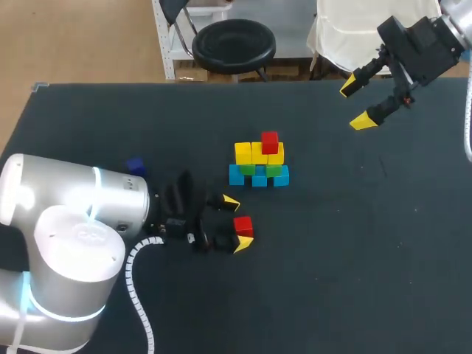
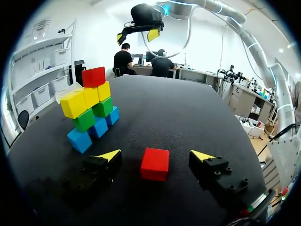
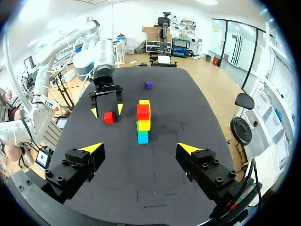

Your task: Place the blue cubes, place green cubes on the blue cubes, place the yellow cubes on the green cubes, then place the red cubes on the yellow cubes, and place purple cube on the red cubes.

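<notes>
A stepped stack point(image 1: 259, 162) stands mid-table: blue cubes point(image 2: 79, 140) at the base, green cubes point(image 2: 84, 120) on them, yellow cubes point(image 2: 74, 103) above, and one red cube point(image 1: 270, 141) on top. A second red cube point(image 1: 243, 225) point(image 2: 155, 163) rests on the table in front of the stack. My left gripper point(image 1: 237, 222) point(image 2: 155, 155) straddles it, open, with a gap on each side. My right gripper point(image 1: 355, 104) point(image 3: 141, 148) hangs open and empty above the far right of the table. The purple cube point(image 1: 135, 166) point(image 3: 148, 84) sits far left, beside my left arm.
The black table point(image 1: 369, 258) carries only these cubes. My left arm's large silver body point(image 1: 66, 243) fills the near left corner and partly screens the purple cube. In the left wrist view my right gripper point(image 2: 137, 36) shows high beyond the stack.
</notes>
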Available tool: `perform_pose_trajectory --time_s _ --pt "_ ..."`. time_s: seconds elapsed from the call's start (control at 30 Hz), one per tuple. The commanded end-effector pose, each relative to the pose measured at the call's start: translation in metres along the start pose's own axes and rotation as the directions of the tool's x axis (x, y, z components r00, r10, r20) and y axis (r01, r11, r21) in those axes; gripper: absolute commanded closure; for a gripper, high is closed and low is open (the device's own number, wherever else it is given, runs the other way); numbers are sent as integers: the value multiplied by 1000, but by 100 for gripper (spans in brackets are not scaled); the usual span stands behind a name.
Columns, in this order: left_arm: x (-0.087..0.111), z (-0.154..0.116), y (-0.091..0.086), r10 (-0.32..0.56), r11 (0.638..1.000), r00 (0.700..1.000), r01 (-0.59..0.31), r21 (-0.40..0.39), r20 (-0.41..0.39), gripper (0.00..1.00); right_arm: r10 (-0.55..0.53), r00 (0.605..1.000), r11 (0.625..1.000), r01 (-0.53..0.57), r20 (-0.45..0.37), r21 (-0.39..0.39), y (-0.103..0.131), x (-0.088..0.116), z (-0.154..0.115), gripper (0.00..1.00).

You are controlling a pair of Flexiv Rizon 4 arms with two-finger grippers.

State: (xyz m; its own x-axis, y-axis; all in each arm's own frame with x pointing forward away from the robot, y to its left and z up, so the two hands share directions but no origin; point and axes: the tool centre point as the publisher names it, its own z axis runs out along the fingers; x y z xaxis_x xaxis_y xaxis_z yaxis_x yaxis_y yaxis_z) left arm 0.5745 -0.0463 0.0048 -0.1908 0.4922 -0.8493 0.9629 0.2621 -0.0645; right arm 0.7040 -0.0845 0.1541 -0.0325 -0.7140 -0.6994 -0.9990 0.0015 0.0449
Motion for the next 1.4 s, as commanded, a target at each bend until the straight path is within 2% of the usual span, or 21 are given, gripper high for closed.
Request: perform_pose_trajectory --time_s 0.03,0.1,0.17,0.37,0.43,0.5,0.67,1.07,1.13,1.23,1.4 --pt "-6 -1 4 5 1000 997 -3 22 -78 20 0 1000 1000 0 0 1 0 0 0 0" --pt "-6 -1 4 2 1000 995 1 29 -97 50 0 1000 1000 0 0 1 0 0 0 0" --pt "-6 1 5 -8 999 993 12 35 -115 52 0 1000 1000 0 0 1 0 0 0 0" --pt "-4 1 5 -21 999 991 26 41 -134 54 0 1000 1000 0 0 1 0 0 0 0" --pt "-4 0 6 -23 999 990 28 41 -136 51 0 1000 1000 0 0 1 0 0 0 0" --pt "-3 -1 6 -25 999 990 30 40 -137 41 0 1000 1000 0 0 1 0 0 0 0" --pt "-2 -5 6 -31 999 990 35 30 -137 38 0 1000 1000 0 0 1 0 0 0 0" --pt "3 0 5 -36 998 989 42 40 -143 44 0 1000 1000 0 0 1 0 0 0 0" --pt "3 0 5 -35 998 989 41 41 -141 50 0 1000 1000 0 0 1 0 0 0 0" --pt "3 0 6 -32 998 990 38 40 -139 53 0 1000 1000 0 0 1 0 0 0 0" --pt "5 2 6 -37 998 989 44 40 -144 51 0 1000 1000 0 0 1 0 0 0 0"
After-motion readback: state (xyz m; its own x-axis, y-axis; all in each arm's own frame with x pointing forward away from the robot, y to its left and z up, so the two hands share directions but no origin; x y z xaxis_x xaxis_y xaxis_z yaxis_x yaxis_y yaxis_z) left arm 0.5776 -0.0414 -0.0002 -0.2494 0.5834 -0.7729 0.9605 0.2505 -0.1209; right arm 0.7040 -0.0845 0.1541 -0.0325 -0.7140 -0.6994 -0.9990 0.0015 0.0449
